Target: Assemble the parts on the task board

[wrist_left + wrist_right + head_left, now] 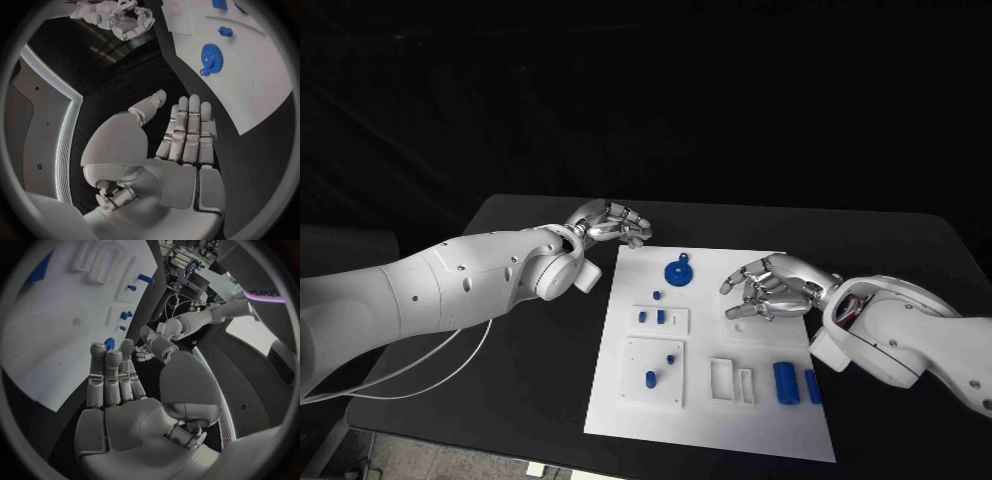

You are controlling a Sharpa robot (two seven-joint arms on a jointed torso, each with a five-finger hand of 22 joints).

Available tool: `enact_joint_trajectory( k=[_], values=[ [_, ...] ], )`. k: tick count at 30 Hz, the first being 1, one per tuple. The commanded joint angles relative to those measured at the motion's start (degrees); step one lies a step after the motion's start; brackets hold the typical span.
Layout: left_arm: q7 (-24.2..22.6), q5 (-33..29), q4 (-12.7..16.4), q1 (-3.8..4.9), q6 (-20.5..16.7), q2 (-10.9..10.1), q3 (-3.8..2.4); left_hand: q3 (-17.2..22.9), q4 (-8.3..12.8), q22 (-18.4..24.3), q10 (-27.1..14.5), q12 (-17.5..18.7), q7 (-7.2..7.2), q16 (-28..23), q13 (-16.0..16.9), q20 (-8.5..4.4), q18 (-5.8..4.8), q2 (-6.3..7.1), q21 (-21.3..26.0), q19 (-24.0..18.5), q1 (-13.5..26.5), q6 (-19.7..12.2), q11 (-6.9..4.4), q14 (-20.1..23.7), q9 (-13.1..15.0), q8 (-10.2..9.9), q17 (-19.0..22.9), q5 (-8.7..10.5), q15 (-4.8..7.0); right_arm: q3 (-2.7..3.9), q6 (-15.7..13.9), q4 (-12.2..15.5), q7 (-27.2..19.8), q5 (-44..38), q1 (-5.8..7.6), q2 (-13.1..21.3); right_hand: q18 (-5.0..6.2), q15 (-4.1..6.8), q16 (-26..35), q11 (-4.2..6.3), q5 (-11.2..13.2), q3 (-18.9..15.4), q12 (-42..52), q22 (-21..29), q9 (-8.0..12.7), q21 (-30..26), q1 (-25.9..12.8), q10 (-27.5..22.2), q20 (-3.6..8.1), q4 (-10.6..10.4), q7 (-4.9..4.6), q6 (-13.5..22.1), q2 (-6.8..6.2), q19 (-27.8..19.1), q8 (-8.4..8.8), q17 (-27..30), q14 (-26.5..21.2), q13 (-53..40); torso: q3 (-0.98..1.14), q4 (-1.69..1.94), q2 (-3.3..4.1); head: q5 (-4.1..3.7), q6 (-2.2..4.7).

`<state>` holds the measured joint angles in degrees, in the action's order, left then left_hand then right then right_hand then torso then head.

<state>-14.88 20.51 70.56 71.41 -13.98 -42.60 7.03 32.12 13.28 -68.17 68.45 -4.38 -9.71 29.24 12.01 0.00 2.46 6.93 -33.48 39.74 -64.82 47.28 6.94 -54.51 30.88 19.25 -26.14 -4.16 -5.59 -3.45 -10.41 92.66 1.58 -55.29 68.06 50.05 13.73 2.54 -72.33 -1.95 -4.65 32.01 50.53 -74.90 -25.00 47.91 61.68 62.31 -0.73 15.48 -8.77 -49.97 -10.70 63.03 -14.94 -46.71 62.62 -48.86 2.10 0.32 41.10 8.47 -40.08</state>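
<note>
1. Fingers: on the left hand [609,222], held side by side and nearly straight in the left wrist view [187,131], thumb set apart, nothing between them; on the right hand [773,286], likewise extended together in the right wrist view [112,375], holding nothing, though seen somewhat curled downward from the head view.
2. Black table [516,300]: bearing the task board and lying under both hands.
3. Task board [733,420]: white, flat on the table's middle, one corner reaching toward the left hand.
4. Left hand: off the board, just beyond its far corner, over bare table, not touching any part.
5. Right hand: over the board's right edge, near its far half, above the white surface; not touching the board.
6. Blue gear [678,272]: lying flat on the board's far half, between the two hands, apart from both; also seen in the left wrist view [210,57].
7. Two blue cylinders [786,381]: lying side by side near the board's right edge, nearer the robot than the right hand.
8. White open frame [731,380]: on the board just beside the cylinders, toward the board's middle.
9. Small raised plate [659,318]: at the board's left side, carrying two short blue pegs [661,316].
10. Larger raised plate [653,371]: next to that one, closer to the board's near edge, with a small blue piece [651,379] on it.
</note>
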Motion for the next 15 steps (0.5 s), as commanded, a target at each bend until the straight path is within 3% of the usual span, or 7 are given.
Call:
enact_joint_trajectory(
  k=[1,3,5,7,9,12,15],
  values=[
    [-0.3,0.1,0.2,-0.08,1.1,0.0,-0.02,-0.1,-0.2,-0.1,-0.5,0.3,-0.06,-0.3,-0.1,0.24,0.65,0.17,0.3,0.1,0.6,-0.3,0.08,0.1,-0.1,0.3,-0.1,0.01,-0.43,-0.05,4.6,-0.3,4.8,2.7,0.22,1.4,1.27,0.85,-2.1,-0.78,0.2,-0.3,5.8,-1.4,-0.7,1.4,-0.5,-8.7,0.27,-0.7,-0.35,-0.9,0.08,0.4,-0.81,-1.3,-0.7,-4.1,-0.01,-0.07,-0.04,-1.57,0.53],
    [-0.2,0.1,0.2,-0.31,1.5,-0.1,-0.02,-0.1,-0.3,-0.1,-0.5,0.3,-0.06,-0.4,-0.1,0.25,0.65,0.15,0.3,0.1,0.7,-0.3,0.08,0.1,-0.1,0.3,-0.1,0.02,-0.43,-0.05,8.0,-0.6,7.4,2.9,0.36,2.0,1.27,1.48,-3.8,-0.13,-0.8,-1.3,11.1,-1.4,-2.3,3.4,-2.6,-7.8,0.93,-2.5,0.32,-2.6,0.4,1.7,-2.33,-2.2,0.1,-7.0,-0.03,-0.12,-0.01,-2.35,0.7],
    [-0.3,-0.1,0.2,-0.62,1.4,-0.2,-0.02,-0.1,-0.4,-0.1,-0.5,0.3,-0.07,-0.4,-0.1,0.26,0.65,0.14,0.4,0.1,0.7,-0.3,0.08,0.1,-0.1,0.3,-0.2,0.05,-0.43,-0.05,9.8,-0.9,9.1,2.8,0.47,2.4,1.27,1.78,-4.6,0.2,-0.9,-1.6,12.9,-1.4,-2.9,4.3,-4.0,-7.0,1.39,-3.9,0.64,-2.9,0.76,2.5,-2.73,-2.6,0.9,-7.7,-0.03,-0.22,-0.04,-3.33,0.85],
    [-0.5,-0.2,0.1,-0.79,1.4,-0.3,-0.02,-0.2,-0.4,-0.2,-0.5,0.3,-0.08,-0.4,-0.1,0.27,0.65,0.11,0.4,0.1,0.8,-0.3,0.09,0.1,-0.1,0.3,-0.2,0.06,-0.44,-0.06,10.9,-1.0,11.3,2.5,0.55,2.9,1.27,2.59,-5.8,1.02,-1.5,-1.2,15.7,-1.4,-4.1,6.1,-4.6,-4.9,2.72,-5.0,1.41,-3.8,2.05,4.2,-3.65,-3.2,2.9,-8.9,-0.02,-0.26,-0.15,-4.37,1.09],
    [-0.5,-0.2,0.1,-0.92,1.4,-0.4,-0.02,-0.2,-0.5,-0.2,-0.5,0.3,-0.08,-0.4,-0.1,0.27,0.65,0.11,0.4,0.1,0.8,-0.3,0.09,0.1,-0.1,0.3,-0.3,0.06,-0.44,-0.06,13.1,-0.9,12.2,2.3,0.81,3.4,1.27,3.1,-6.1,1.45,-0.1,0.0,17.0,-1.2,-5.0,7.0,-5.6,-3.5,3.67,-6.6,1.87,-4.0,2.3,5.4,-3.98,-3.5,4.2,-9.4,0.03,-0.29,-0.31,-5.28,0.88],
    [-0.6,-0.3,0.1,-1.37,1.5,-0.7,-0.02,-0.2,-0.5,-0.2,-0.5,0.3,-0.09,-0.5,-0.1,0.28,0.65,0.14,0.4,0.1,0.9,-0.4,0.09,0.1,-0.1,0.3,-0.3,0.07,-0.45,-0.06,16.2,-0.3,13.8,2.5,1.89,4.7,1.27,3.32,-6.2,1.66,0.2,0.1,18.0,-1.1,-5.8,7.8,-7.3,-2.1,4.18,-8.1,2.06,-3.8,2.6,6.5,-4.08,-4.0,5.4,-9.8,0.13,-0.53,-0.65,-6.36,0.48],
    [-0.7,-0.6,-0.1,-2.0,1.4,-0.8,-0.02,-0.3,-0.5,-0.2,-0.5,0.3,-0.09,-0.5,-0.1,0.28,0.65,0.16,0.4,0.1,1.0,-0.4,0.09,0.1,-0.2,0.3,-0.3,0.08,-0.46,-0.07,19.0,0.2,15.9,2.8,3.04,6.1,1.27,3.61,-6.2,1.93,0.2,0.2,18.4,-0.9,-6.8,8.1,-8.0,-1.1,4.41,-8.3,2.34,-4.0,2.69,7.2,-4.43,-4.7,6.3,-10.1,0.18,-0.86,-1.07,-6.96,0.16]
  ],
)
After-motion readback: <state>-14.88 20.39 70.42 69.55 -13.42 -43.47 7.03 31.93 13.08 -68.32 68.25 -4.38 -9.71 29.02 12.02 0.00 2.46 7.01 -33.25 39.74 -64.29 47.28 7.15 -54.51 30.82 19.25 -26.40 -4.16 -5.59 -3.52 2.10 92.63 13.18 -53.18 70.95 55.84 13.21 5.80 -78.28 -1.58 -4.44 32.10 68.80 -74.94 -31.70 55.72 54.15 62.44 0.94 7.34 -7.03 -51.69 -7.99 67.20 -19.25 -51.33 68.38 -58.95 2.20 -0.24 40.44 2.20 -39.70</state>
